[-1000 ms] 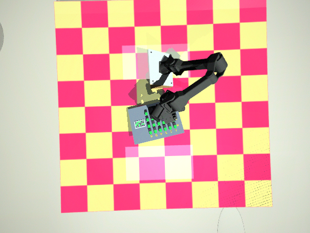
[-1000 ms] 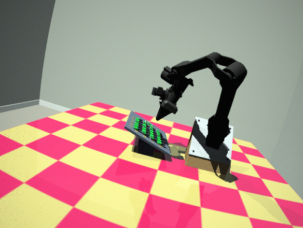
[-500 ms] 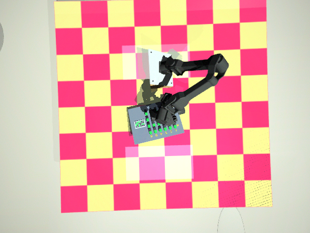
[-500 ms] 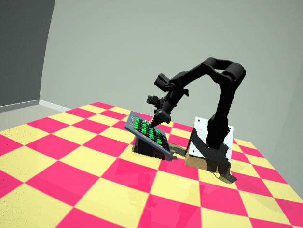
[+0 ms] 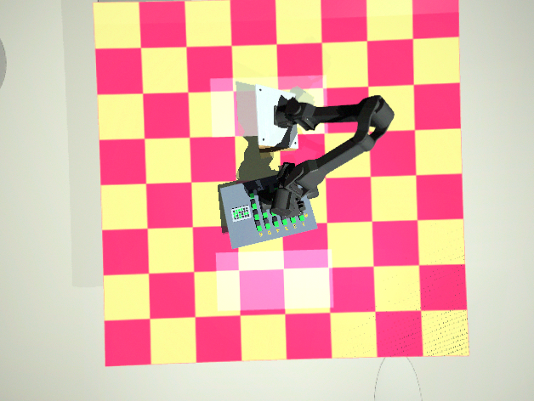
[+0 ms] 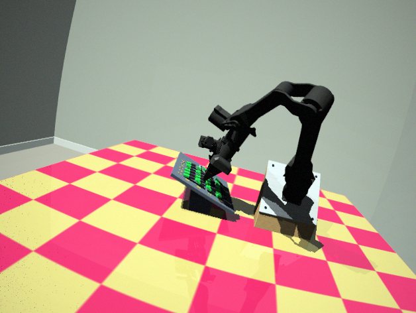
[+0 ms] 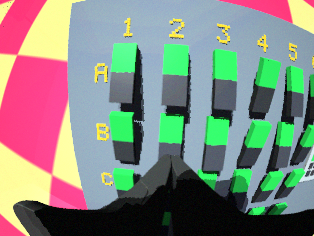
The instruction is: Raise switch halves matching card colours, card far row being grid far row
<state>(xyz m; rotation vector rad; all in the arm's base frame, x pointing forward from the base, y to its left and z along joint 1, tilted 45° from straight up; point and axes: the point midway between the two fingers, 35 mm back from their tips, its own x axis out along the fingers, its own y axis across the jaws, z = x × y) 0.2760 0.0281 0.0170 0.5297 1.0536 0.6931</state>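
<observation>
Over the tilted grey panel (image 6: 181, 167), on the checkered counter (image 6: 101, 208): one tool (image 7: 170, 161), fingers pressed together on nothing, tip at switch B2 (image 7: 170, 131). Six numbered columns of green-and-grey switches (image 7: 124, 68); full row count hidden by the tool. One small card (image 5: 241, 212) beside the grid. One white-topped wooden base block (image 6: 273, 188) just behind the panel.

end effector (image 7: 170, 161) over switch grid (image 7: 200, 108), card (image 5: 241, 212) beside
</observation>
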